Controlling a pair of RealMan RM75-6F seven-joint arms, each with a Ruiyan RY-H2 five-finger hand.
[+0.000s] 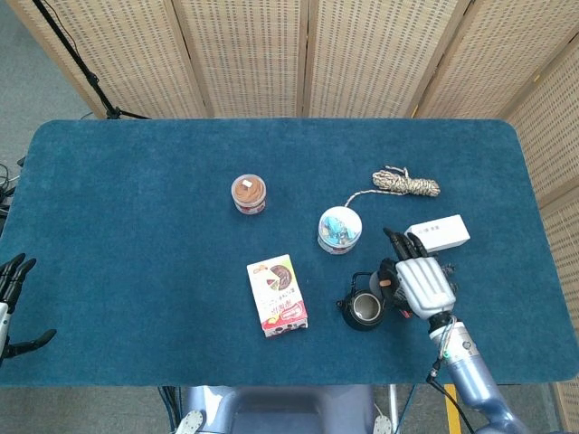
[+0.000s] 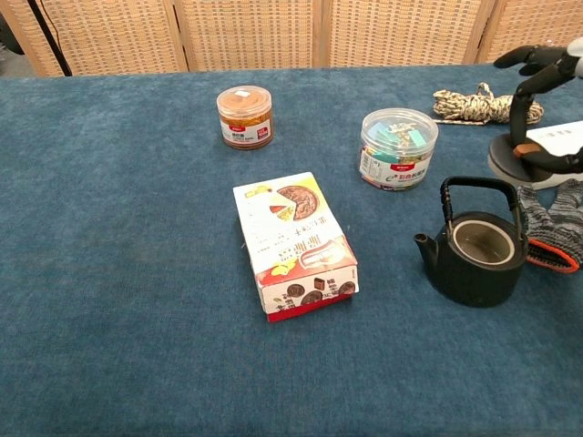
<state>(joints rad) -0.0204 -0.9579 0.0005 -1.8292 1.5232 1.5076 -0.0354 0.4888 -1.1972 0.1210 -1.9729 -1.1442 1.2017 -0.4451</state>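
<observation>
Clearly the right hand [image 2: 537, 100] has hold of the small round black lid with an orange knob [image 2: 512, 153], pinching it by that knob between thumb and fingers with the remaining fingers arched above, and it holds the lid lifted, up and to the right of the squat black cast-iron teapot with an arched wire handle [image 2: 474, 250]. That teapot stands open on the blue felt-covered table [image 2: 137, 273], its pale inside showing. Judged by its look, the lid is stiff, dense and somewhat heavy for its size, with a smooth dark surface that could slip, so the raised knob is the sound place to take it; the rim offers little purchase. The teapot itself would likely be heavy and rigid, best lifted by the upright handle. Just right of the teapot lies a grey knitted glove with an orange cuff [image 2: 554, 235], soft and limp, and beyond that a white flat box [image 1: 437, 235]. Behind the teapot sits a clear round tub of coloured clips [image 2: 397, 148], farther back a coiled speckled rope [image 2: 487, 106], to the left a printed snack carton [image 2: 296, 246] and a brown-lidded jar [image 2: 245, 116]. Far to the teapot's left, at the table edge, the left hand [image 1: 11, 303] hangs empty with its fingers spread.
</observation>
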